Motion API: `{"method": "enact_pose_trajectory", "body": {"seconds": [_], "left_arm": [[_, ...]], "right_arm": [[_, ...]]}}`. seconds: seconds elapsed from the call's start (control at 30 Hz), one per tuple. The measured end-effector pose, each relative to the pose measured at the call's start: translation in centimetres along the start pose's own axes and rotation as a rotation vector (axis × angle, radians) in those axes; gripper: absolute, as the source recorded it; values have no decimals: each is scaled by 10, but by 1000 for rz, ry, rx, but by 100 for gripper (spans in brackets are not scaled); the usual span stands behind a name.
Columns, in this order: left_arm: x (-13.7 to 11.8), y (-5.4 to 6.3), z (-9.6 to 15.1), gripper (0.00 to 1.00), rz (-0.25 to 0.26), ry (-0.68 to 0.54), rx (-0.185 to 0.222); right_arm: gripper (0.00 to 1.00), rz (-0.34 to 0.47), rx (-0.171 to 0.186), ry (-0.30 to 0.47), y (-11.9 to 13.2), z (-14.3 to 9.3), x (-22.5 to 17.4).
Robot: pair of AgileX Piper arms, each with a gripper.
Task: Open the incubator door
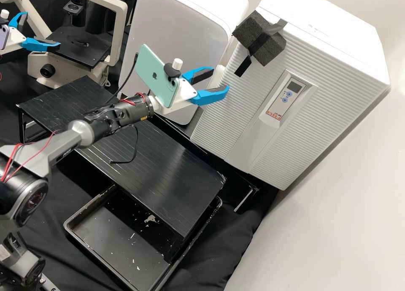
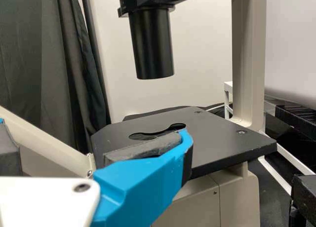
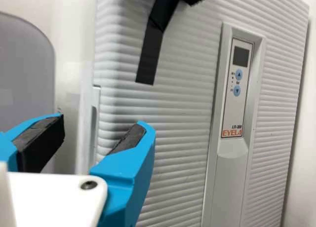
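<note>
White, ribbed incubator door to be opened.
The right white-and-blue plastic gripper is spread wide, empty; the side edge should be hooked snugly, then pulled slowly.

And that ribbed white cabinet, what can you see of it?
The cabinet stands upright, boxy, plastic-looking, its ribbed door shut. A panel has a dark display and two blue buttons. Dark foam is taped near the top. The open right end effector is at its side edge; contact unclear.
</note>
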Motion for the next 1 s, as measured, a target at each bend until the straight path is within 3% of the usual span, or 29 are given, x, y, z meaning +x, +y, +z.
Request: {"method": "enact_pose_trajectory", "body": {"seconds": [0.1, 0.37, 0.7, 0.73, 1.0], "left_arm": [[0, 0, 0, 100, 0, 0, 0], [0, 0, 0, 100, 0, 0, 0], [0, 0, 0, 100, 0, 0, 0], [0, 0, 0, 100, 0, 0, 0], [0, 0, 0, 100, 0, 0, 0]], "right_arm": [[100, 16, -9, -18, 1, 4, 8], [100, 35, 15, -54, 4, 8, 16], [100, 37, 15, -53, 1, 7, 21], [0, 35, 14, -54, 0, 7, 21], [0, 27, 11, -57, -5, 8, 24]]}}
